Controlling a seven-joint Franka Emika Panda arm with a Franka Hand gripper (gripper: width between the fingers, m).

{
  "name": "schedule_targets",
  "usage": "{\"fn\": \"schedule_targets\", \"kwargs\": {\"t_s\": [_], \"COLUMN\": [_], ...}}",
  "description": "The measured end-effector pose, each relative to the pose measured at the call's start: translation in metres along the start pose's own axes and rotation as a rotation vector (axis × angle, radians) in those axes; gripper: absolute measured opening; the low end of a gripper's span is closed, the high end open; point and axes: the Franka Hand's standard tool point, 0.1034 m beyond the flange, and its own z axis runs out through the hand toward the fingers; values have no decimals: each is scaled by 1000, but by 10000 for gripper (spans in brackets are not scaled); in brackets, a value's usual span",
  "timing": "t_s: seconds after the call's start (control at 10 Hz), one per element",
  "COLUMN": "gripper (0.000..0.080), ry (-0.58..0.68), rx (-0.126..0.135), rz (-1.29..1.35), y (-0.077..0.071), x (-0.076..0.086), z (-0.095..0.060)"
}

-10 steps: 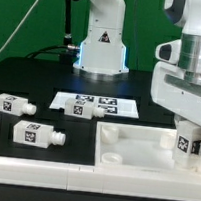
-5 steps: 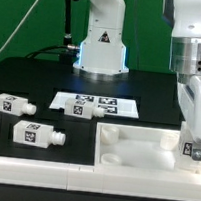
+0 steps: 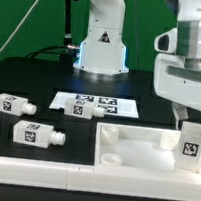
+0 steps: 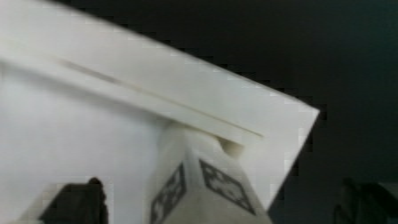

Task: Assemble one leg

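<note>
One leg (image 3: 190, 143) stands upright in the corner of the white tray (image 3: 133, 152) at the exterior view's right, so the step looks done or nearly so, while three more legs lie loose on the worktop (image 3: 46, 118). The fingers (image 4: 75, 200) are spread apart above the leg, holding nothing.
</note>
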Motion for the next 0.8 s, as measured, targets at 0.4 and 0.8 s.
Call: {"fn": "schedule_targets", "kwargs": {"t_s": [0.4,0.8], "gripper": [649,637], "ry": [28,119], "rx": [-28,-41], "rz": [-356,-728], "y": [6,3], "x": [1,13], "z": [3,4]}}
